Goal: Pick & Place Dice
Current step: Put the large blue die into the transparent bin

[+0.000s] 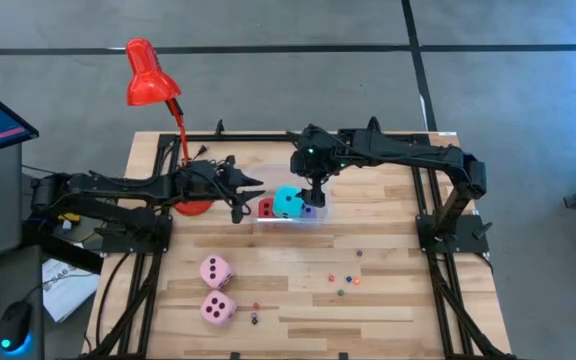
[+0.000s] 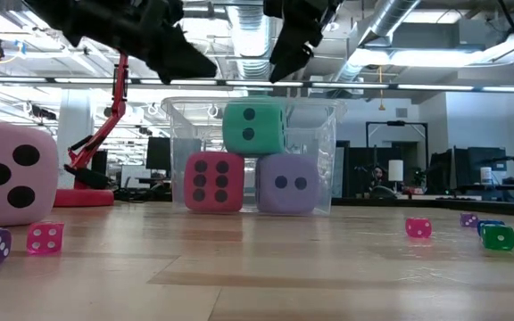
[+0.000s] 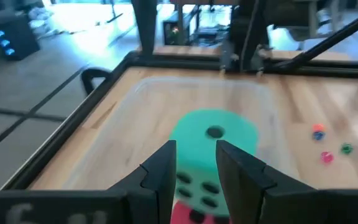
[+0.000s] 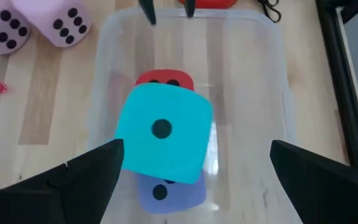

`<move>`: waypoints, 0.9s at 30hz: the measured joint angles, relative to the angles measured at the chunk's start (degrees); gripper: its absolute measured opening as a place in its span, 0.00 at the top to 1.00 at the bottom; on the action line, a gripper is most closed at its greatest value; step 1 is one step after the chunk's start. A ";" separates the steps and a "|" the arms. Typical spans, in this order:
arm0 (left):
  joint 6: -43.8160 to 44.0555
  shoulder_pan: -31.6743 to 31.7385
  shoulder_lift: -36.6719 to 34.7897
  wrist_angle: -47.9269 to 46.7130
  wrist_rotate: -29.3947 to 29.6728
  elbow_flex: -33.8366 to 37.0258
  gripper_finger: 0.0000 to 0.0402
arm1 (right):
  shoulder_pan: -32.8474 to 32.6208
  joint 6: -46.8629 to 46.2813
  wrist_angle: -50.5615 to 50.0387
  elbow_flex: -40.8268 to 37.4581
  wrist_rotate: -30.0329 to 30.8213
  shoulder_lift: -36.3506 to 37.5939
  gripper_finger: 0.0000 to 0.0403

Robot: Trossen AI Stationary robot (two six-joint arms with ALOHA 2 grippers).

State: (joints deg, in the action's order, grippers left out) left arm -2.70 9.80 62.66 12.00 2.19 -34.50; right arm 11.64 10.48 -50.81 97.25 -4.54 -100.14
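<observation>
Right hand: the right hand point(image 1: 312, 200) hangs directly above the clear bin point(image 2: 324, 120), fingers spread as wide as they go and holding nothing
Left hand: the left hand point(image 1: 251, 197) sits just beside the bin on its lamp side, fingers point(image 3: 166, 171) narrowly parted with nothing between them
Binned dice: the cyan die point(image 4: 160, 132) lies straight below the right hand, stacked on the red die point(image 2: 213, 181) and the lavender die point(image 2: 286, 183), which stand side by side on the bin floor
Dice outside: two pink dice point(image 1: 216, 289) rest on the worktop, well apart from both hands, on the near side of the bin and toward the left arm
Governing relation: judged from the overhead view, the pink dice lie closer to the left hand than to the right; the left hand would have to swing back and down from the bin to reach them
Orientation: each die is a cube, so no long axis favours one approach; the cyan die sits turned slightly off square to the bin walls with one pip up, and the pink die seen from the right wrist shows six pips on its upper face point(image 4: 5, 28)
Progress: three of five dice are in, two are left, in my judgement
Other items: a red desk lamp point(image 1: 148, 75) stands beyond the left hand; small coloured dice point(image 2: 498, 234) are scattered over the worktop point(image 1: 388, 300)
</observation>
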 joint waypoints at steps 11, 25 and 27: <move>0.25 0.00 0.46 -0.01 -2.77 -0.07 0.75 | 0.00 -0.24 -4.11 0.00 0.00 -0.02 0.05; 0.03 0.00 0.46 -3.92 -2.90 -0.09 0.75 | -2.69 1.32 -3.87 -1.62 0.04 0.03 0.67; 0.03 0.00 0.46 -3.92 -2.90 -0.09 0.75 | -3.00 1.52 -3.65 -3.18 0.05 0.13 0.80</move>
State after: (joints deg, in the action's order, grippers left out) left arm -2.68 9.80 63.11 8.08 -0.71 -34.59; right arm 8.64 12.00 -54.45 94.07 -4.48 -100.01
